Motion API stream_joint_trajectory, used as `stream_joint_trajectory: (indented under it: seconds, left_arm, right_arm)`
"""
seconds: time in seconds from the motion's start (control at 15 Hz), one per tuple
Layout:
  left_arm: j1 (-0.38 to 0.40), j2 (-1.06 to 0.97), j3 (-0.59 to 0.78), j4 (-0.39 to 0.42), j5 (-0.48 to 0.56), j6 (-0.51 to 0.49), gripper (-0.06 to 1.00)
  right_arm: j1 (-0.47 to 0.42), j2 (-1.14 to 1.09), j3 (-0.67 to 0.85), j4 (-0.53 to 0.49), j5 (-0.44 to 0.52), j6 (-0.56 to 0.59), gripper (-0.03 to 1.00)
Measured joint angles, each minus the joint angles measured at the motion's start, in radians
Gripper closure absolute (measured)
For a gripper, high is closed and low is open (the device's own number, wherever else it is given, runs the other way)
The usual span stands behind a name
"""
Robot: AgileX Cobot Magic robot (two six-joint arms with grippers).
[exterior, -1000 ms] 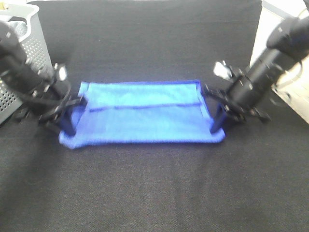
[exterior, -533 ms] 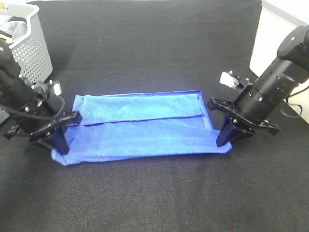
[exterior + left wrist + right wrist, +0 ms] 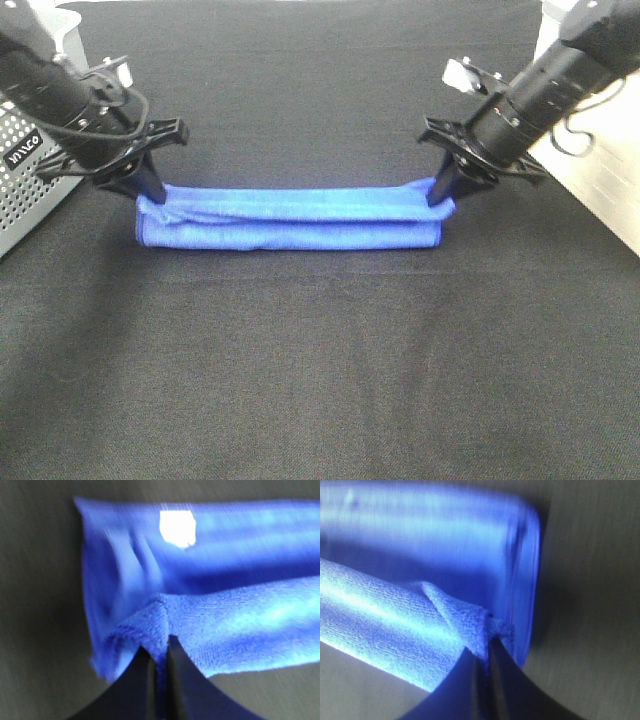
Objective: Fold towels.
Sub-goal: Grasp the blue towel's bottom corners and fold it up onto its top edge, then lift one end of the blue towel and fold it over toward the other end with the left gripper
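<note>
The royal-blue towel lies as a long narrow band across the black table, its near long edge lifted over the rest. My left gripper is shut on the towel's left end corner; the left wrist view shows the cloth pinched between the dark fingers. My right gripper is shut on the right end corner; the right wrist view shows the folded edge pinched between the fingers. A white patch shows on the towel in the left wrist view.
A perforated grey basket stands at the left edge, right behind the left arm. A white surface borders the black table cloth on the right.
Both grippers have lifted the towel's near edge and carried it away toward the far edge. The towel has gone from a wide flat shape to a narrow band.
</note>
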Motion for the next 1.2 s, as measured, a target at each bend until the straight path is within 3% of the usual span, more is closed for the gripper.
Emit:
stream_joint_trajectory:
  seconds: [0.33,0.47,0.53,0.6,0.67,0.73,1.0,1.2]
  left_arm:
    - [0.000,0.110,-0.087,0.016,-0.078,-0.013,0.93]
    - [0.000,0.114,-0.089,-0.002,-0.093,-0.013,0.86]
    - [0.000,0.114,-0.089,-0.006,-0.096,-0.013,0.73]
    - [0.000,0.114,-0.090,-0.006,-0.093,-0.013,0.46]
    - [0.000,0.113,-0.090,-0.003,-0.081,-0.013,0.29]
    - [0.000,0.111,-0.090,0.018,-0.076,-0.013,0.17]
    - [0.001,0.090,-0.090,0.096,-0.056,-0.039,0.10]
    - [0.001,0.120,-0.090,0.087,-0.043,-0.040,0.10]
  right_arm:
    - [0.000,0.121,-0.091,-0.008,0.007,0.002,0.96]
    - [0.000,0.146,-0.091,-0.016,0.006,0.007,0.80]
    - [0.000,0.146,-0.092,-0.019,0.006,0.009,0.64]
    - [0.000,0.146,-0.104,-0.030,0.008,0.033,0.37]
    - [0.000,0.143,-0.116,-0.049,0.020,0.041,0.21]
    - [0.000,0.134,-0.125,-0.073,0.043,0.052,0.13]
    - [0.000,0.075,-0.129,-0.178,0.115,0.085,0.07]
    - [0.000,0.070,-0.129,-0.180,0.120,0.089,0.07]
